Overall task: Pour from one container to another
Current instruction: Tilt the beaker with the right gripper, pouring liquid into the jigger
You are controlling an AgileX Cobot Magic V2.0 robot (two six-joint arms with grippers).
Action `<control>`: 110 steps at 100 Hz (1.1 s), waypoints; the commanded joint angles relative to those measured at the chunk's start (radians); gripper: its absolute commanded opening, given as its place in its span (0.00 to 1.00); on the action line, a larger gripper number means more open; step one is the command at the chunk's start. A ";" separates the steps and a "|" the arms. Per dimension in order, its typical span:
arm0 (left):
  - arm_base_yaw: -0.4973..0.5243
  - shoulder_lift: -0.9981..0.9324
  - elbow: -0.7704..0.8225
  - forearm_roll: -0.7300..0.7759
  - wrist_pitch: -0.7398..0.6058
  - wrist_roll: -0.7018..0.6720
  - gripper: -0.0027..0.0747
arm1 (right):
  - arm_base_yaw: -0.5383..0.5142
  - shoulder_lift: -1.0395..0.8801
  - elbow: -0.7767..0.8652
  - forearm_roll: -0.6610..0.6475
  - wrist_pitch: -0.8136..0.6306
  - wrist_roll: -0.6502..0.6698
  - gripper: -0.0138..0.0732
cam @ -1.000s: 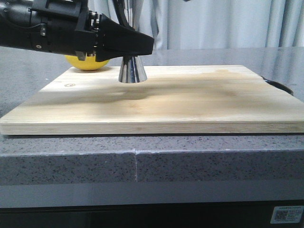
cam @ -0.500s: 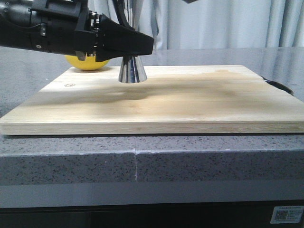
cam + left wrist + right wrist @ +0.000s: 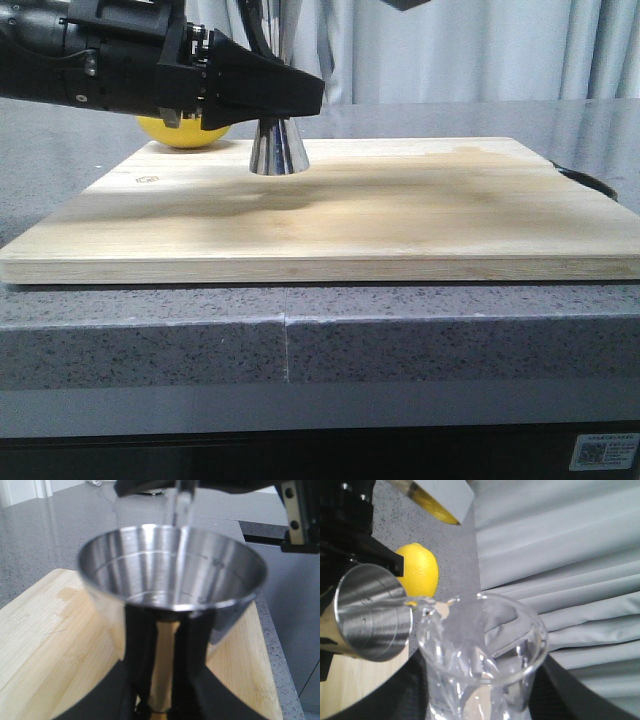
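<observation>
One steel jigger [image 3: 277, 148] stands upright on the wooden cutting board [image 3: 400, 215], toward its far left part, and its lower cone and part of its upper cone show in the front view. The left gripper [image 3: 300, 95] reaches in from the left at the jigger's waist, and its black fingers [image 3: 142, 645] sit on both sides of the gold band, clamped on it (the left wrist view shows this from close). In that view the jigger's upper cup [image 3: 172, 587] fills most of the picture and is a little blurred; faint measure lines ring the inside.

One clear glass beaker [image 3: 482, 655] is held above, tilted, with its pouring lip over the jigger's rim [image 3: 370, 612]. In the left wrist view a thin clear stream [image 3: 179, 510] comes down into the cup from above. The right gripper [image 3: 480, 700] has its dark fingers [image 3: 412, 690] on either side of the beaker, closed around it, though they are cut off at the picture's edge. In the front view this arm is almost hidden: only a small dark corner [image 3: 405, 4] shows at the top edge, and the beaker itself is out of frame.

One yellow lemon [image 3: 185, 130] lies behind the left gripper at the board's far left corner, mostly covered by it; the right wrist view shows more of it [image 3: 417, 570].

One grey speckled counter [image 3: 300, 335] carries the board. How much liquid is in the beaker or in the jigger I cannot tell.
</observation>
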 commanded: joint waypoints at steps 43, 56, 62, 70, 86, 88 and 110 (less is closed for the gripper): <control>-0.010 -0.054 -0.027 -0.062 0.117 -0.011 0.01 | -0.003 -0.041 -0.038 -0.038 -0.003 -0.001 0.30; -0.010 -0.054 -0.027 -0.062 0.117 -0.011 0.01 | -0.003 -0.041 -0.038 -0.046 -0.001 -0.001 0.30; -0.010 -0.054 -0.027 -0.062 0.117 -0.011 0.01 | -0.003 -0.041 -0.038 -0.047 0.001 -0.001 0.30; -0.010 -0.054 -0.027 -0.062 0.117 -0.011 0.01 | -0.003 -0.041 -0.038 -0.047 0.006 -0.001 0.30; -0.010 -0.054 -0.027 -0.062 0.117 -0.011 0.01 | -0.003 -0.041 -0.038 -0.058 0.011 -0.001 0.30; -0.010 -0.054 -0.027 -0.062 0.117 -0.011 0.01 | -0.003 -0.041 -0.038 -0.060 0.011 -0.001 0.30; -0.010 -0.054 -0.027 -0.062 0.117 -0.011 0.01 | -0.003 -0.041 -0.038 -0.083 0.011 -0.001 0.30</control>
